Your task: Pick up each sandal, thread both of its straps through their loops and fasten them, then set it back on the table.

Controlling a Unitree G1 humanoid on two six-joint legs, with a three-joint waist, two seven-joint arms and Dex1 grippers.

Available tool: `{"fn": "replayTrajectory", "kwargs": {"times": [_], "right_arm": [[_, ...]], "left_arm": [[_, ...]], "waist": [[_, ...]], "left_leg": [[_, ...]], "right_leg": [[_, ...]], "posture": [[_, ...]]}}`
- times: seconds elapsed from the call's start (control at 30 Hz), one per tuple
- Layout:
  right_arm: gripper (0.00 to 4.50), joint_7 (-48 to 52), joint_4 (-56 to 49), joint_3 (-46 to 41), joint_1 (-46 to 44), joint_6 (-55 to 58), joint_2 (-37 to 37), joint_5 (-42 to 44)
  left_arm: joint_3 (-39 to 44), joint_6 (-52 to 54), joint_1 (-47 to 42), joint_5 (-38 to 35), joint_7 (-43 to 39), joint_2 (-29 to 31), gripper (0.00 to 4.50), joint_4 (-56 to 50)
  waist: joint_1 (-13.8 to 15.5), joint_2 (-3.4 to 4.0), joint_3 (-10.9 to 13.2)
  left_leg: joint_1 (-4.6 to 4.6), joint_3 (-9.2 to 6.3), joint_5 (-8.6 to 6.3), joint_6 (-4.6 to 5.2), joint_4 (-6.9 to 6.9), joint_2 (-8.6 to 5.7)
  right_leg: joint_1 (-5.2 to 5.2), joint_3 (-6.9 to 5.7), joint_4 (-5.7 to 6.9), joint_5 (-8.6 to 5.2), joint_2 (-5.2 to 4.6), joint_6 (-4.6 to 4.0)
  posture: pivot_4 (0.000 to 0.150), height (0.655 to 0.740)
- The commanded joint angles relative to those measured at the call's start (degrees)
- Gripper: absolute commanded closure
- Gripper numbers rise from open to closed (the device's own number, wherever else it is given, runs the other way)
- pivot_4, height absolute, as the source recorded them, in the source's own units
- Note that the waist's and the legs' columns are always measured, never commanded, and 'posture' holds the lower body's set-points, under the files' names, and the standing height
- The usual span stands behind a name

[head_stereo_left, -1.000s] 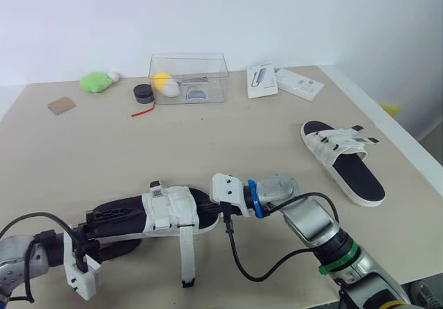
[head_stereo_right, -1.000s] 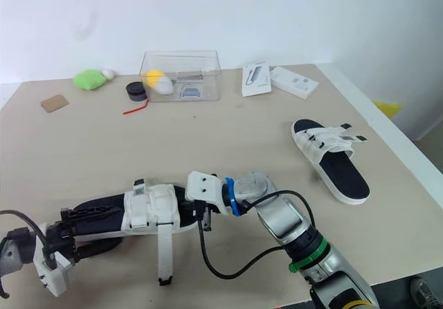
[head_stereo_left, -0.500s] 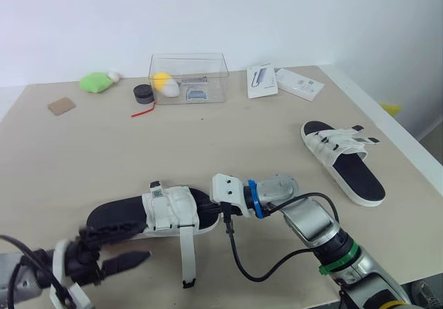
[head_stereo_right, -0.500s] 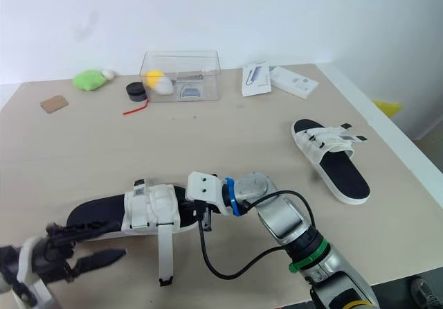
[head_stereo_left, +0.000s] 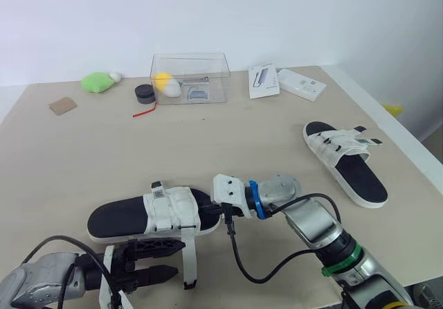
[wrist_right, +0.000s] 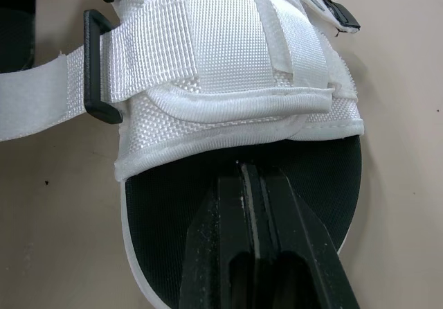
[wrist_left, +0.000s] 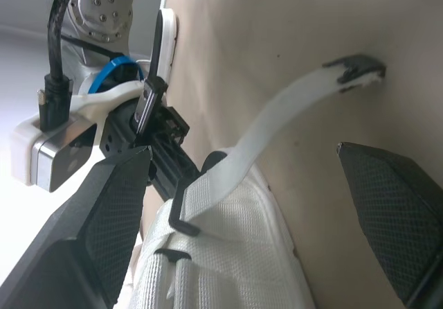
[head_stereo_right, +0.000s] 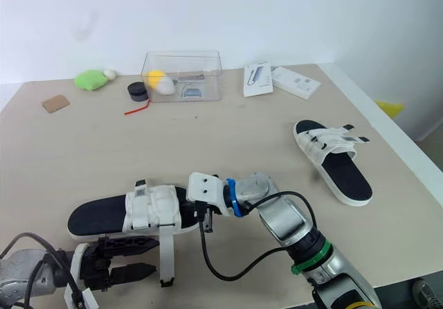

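Two sandals: the near sandal [head_stereo_left: 166,210] by the tabletop's front edge, the far sandal [head_stereo_left: 346,162] by its right edge. Along the back edge: one clear box [head_stereo_left: 190,77], two white packs [head_stereo_left: 262,81], one green toy [head_stereo_left: 95,82], one black cap [head_stereo_left: 145,93], one brown card [head_stereo_left: 62,106].

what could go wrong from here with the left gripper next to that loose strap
1. The loose strap runs off the near sandal with its end down on the table, so the open left gripper may shove it aside rather than pinch it.
2. The right gripper is shut and seems only to press on the insole, so a pull on the strap could drag the sandal.
3. The black cable loops close to the strap and might snag.
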Motion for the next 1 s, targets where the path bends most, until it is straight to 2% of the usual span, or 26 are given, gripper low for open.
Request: {"fn": "replayTrajectory", "kwargs": {"times": [0.03, 0.37, 0.4, 0.43, 0.57, 0.6, 0.63, 0.67, 0.7, 0.77, 1.0], "right_arm": [[4.5, 2.05, 1.37, 3.63, 2.28, 2.59, -1.66, -0.67], [4.5, 2.28, 2.14, 3.77, 1.69, 1.85, -1.8, -1.01], [4.5, 2.28, 2.22, 3.77, 1.62, 1.75, -1.83, -1.08], [4.5, 2.28, 2.28, 3.76, 1.58, 1.69, -1.85, -1.13], [4.5, 2.23, 2.62, 3.74, 1.38, 1.54, -1.76, -1.21], [4.5, 2.19, 2.72, 3.74, 1.31, 1.51, -1.69, -1.24], [4.5, 2.16, 2.8, 3.76, 1.25, 1.5, -1.63, -1.27], [4.5, 2.14, 2.91, 3.8, 1.16, 1.45, -1.55, -1.3], [4.5, 2.12, 2.97, 3.83, 1.11, 1.44, -1.51, -1.3], [4.5, 2.1, 3.34, 3.88, 0.88, 1.33, -1.34, -1.32], [4.5, 1.92, 4.22, 3.96, 0.54, 0.7, -1.07, -1.4]], "left_arm": [[-4.84, -1.46, -0.83, -0.23, 1.16, 0.35, 0.05, -0.73], [-12.28, 3.73, -3.79, -0.19, 0.18, 1.28, 0.05, -2.98], [-12.63, 3.89, -4.1, -0.17, 0.22, 1.39, 0.56, -3.07], [-13.04, 3.75, -4.45, -0.19, 0.3, 1.56, 0.77, -3.19], [-14.08, 4.57, -5.49, -0.45, 0.48, 1.91, 2.93, -2.9], [-14.59, 4.74, -5.74, -1.1, 0.45, 2.25, 3.14, -2.9], [-15.1, 4.65, -6.04, -2.01, 0.66, 2.58, 3.77, -2.99], [-15.89, 4.35, -6.55, -3.34, 0.83, 3.14, 4.21, -3.28], [-16.63, 4.32, -7.07, -4.83, 0.87, 3.82, 4.41, -3.89], [-17.98, 5.68, -8.06, -8.26, 0.41, 5.32, 4.41, -5.0], [-23.51, 27.93, -10.69, -36.6, -6.57, 13.06, 4.41, -15.98]], "waist": [[0.0, 0.0, 0.0], [0.0, 0.0, -0.01], [0.0, 0.01, -0.01], [0.0, 0.01, -0.01], [0.0, 0.0, -0.01], [0.0, 0.01, -0.01], [0.0, 0.01, -0.01], [0.0, 0.01, -0.01], [0.01, 0.0, -0.02], [0.0, 0.0, -0.02], [-0.01, 0.04, -0.01]], "left_leg": [[0.0, -0.01, -0.01, 0.0, 0.0, -0.02], [0.02, -0.03, -0.06, -0.03, 0.06, -0.04], [0.02, -0.04, -0.06, -0.03, 0.07, -0.04], [0.02, -0.04, -0.05, -0.03, 0.08, -0.04], [0.02, -0.04, -0.06, -0.03, 0.08, -0.05], [0.02, -0.05, -0.06, -0.03, 0.08, -0.05], [0.03, -0.05, -0.05, -0.03, 0.09, -0.05], [0.03, -0.05, -0.05, -0.03, 0.1, -0.05], [0.04, -0.04, -0.05, -0.03, 0.11, -0.04], [0.05, -0.05, -0.05, -0.03, 0.13, -0.04], [0.07, -0.06, -0.05, -0.03, 0.18, 0.0]], "right_leg": [[0.01, 0.0, 0.0, 0.0, -0.03, 0.01], [0.07, -0.01, 0.0, -0.08, 0.05, 0.12], [0.08, -0.02, 0.0, -0.07, 0.05, 0.11], [0.08, -0.02, 0.0, -0.07, 0.05, 0.11], [0.09, -0.01, 0.0, -0.06, 0.05, 0.1], [0.09, -0.02, 0.0, -0.06, 0.05, 0.1], [0.09, -0.02, 0.0, -0.07, 0.05, 0.11], [0.1, -0.02, 0.0, -0.07, 0.05, 0.11], [0.11, -0.01, 0.01, -0.06, 0.05, 0.12], [0.13, -0.01, 0.01, -0.06, 0.03, 0.13], [0.14, -0.02, 0.04, -0.13, 0.14, 0.27]], "posture": [[0.15, 0.74], [0.15, 0.74], [0.15, 0.74], [0.15, 0.74], [0.15, 0.74], [0.15, 0.74], [0.15, 0.74], [0.15, 0.74], [0.15, 0.74], [0.15, 0.74], [0.15, 0.74]]}}
